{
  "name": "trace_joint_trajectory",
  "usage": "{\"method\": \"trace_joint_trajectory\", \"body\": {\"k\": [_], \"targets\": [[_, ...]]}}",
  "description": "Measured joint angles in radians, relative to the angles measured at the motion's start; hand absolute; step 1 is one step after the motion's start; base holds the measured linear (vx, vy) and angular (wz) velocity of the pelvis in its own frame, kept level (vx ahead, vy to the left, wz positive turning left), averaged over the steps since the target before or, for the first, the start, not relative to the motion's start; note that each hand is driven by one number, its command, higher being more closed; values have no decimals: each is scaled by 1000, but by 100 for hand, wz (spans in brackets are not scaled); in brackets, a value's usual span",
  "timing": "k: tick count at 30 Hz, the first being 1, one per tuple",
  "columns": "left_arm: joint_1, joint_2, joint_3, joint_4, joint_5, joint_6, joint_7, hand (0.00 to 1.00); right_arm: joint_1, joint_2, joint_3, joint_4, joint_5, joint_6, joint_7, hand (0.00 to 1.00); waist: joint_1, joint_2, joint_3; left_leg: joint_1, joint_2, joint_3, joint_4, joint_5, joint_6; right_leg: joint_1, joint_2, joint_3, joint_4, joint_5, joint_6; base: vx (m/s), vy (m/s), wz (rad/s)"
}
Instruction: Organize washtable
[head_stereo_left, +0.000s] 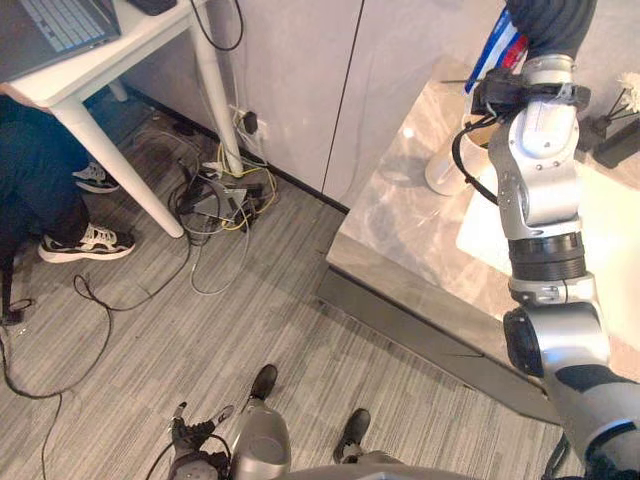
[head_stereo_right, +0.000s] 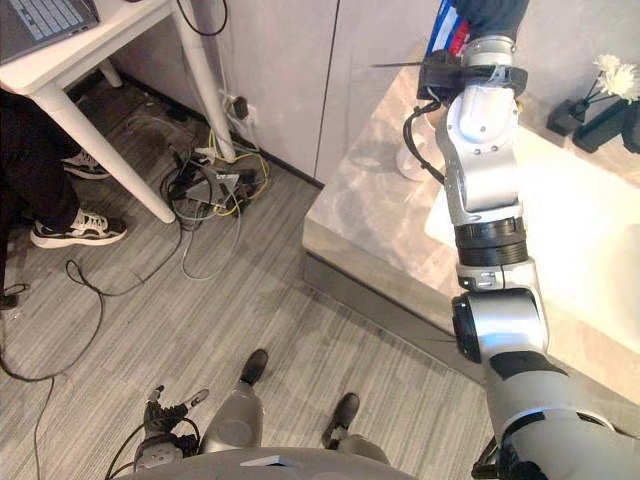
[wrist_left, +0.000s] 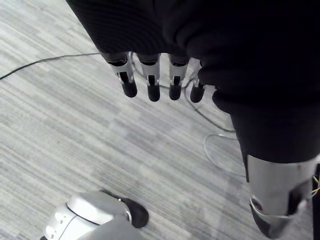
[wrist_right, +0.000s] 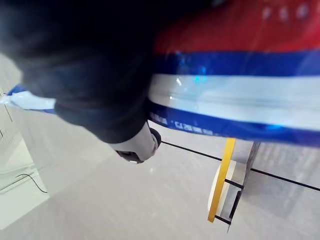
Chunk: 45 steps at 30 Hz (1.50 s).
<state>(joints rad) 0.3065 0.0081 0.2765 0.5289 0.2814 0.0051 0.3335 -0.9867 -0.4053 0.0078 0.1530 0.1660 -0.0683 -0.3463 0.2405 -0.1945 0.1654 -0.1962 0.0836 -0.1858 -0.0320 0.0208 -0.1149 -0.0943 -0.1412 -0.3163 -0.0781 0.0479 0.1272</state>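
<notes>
Beneath the raised right hand (head_stereo_left: 548, 22) lies the largest item, the marble washtable (head_stereo_left: 420, 230), its top running from under the hand back toward the robot. Item two, a white basin (head_stereo_right: 590, 230), is let into that top on the robot's side of the hand. Item three, a white desk (head_stereo_left: 110, 60), stands well away to the hand's left, with a seated person's shoes (head_stereo_left: 90, 243) beneath it. Item four, a white cup (head_stereo_left: 440, 170), stands upright on the marble just below the hand. Item five, two dark vases (head_stereo_right: 607, 122) with pale flowers, sit near the hand on its right. Item six, the task's piece, a striped plastic bag in red, white and blue, is clasped in the right hand and carried clear of the counter, above the cup; one dark-tipped fingertip (wrist_right: 137, 147) curls under it. Left hand (head_stereo_left: 195, 435): hangs low by the floor, idle, fingers (wrist_left: 153, 92) straight and holding nothing. Step in hand, by judgement: the bag is being carried to its place. Next move calls for keeping the bag held up, without tipping the cup.
</notes>
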Motion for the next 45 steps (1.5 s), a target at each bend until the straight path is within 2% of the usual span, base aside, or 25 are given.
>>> {"method": "trace_joint_trajectory", "body": {"k": [9, 19, 27, 45], "targets": [[0, 2, 3, 10, 1, 0, -1, 0, 131, 33, -1, -72, 0, -10, 20, 100, -13, 0, 0, 1, 0, 4, -2, 1, 1, -3, 0, 3, 0, 0, 0, 0, 0, 0], [0, 2, 5, 10, 0, -1, -1, 0, 148, 37, -1, -88, -1, -18, 22, 100, -13, -2, 1, -4, 0, 6, -3, 1, 1, -9, 0, 4, 1, 0, 0, 0, 0, 0], [-1, 4, 21, 6, 0, -3, 0, 0, 201, 77, 14, -87, -2, -14, 25, 100, -11, -25, 19, -12, -1, 4, -3, 1, 1, -16, -1, 3, 1, 0, 0, 0, 0, 0], [-1, -1, 21, -14, 0, -2, -1, 0, 201, 83, 38, -82, -32, -7, 41, 100, -9, -21, 39, -33, -4, -11, 8, 1, 1, -27, -2, 0, 6, 0, 0, 1, 0, 0]]}}
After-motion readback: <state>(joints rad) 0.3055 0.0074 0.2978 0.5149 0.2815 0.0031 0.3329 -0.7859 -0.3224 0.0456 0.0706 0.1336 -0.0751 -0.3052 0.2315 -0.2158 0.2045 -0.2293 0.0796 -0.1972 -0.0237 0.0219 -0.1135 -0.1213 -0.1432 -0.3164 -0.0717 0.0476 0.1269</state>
